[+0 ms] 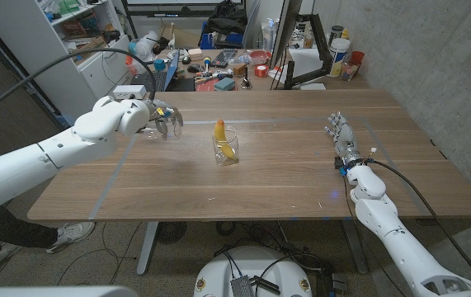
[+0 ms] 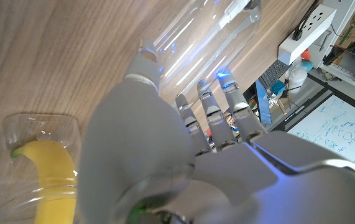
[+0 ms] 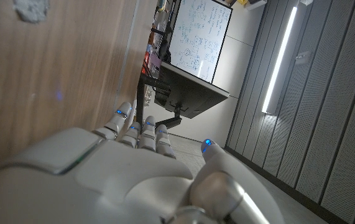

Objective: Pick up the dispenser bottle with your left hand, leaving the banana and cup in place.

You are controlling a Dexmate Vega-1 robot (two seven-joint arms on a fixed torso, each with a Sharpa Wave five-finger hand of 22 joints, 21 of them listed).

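1. Head view: left hand [image 1: 154, 120] low over the table [image 1: 284, 181], fingers [image 1: 169, 124] curled around the clear dispenser bottle [image 1: 172, 120]; banana [image 1: 223, 139] in cup [image 1: 226, 147] just beyond, apart.
2. Left wrist view: bottle [image 2: 196, 34] lying ahead of fingertips [image 2: 217, 102], contact unclear. Grasp step; next, lift.
3. Right wrist view: right hand [image 3: 133, 168] idle, fingers extended.

Even indoor light; wrist foregrounds perhaps blurred.
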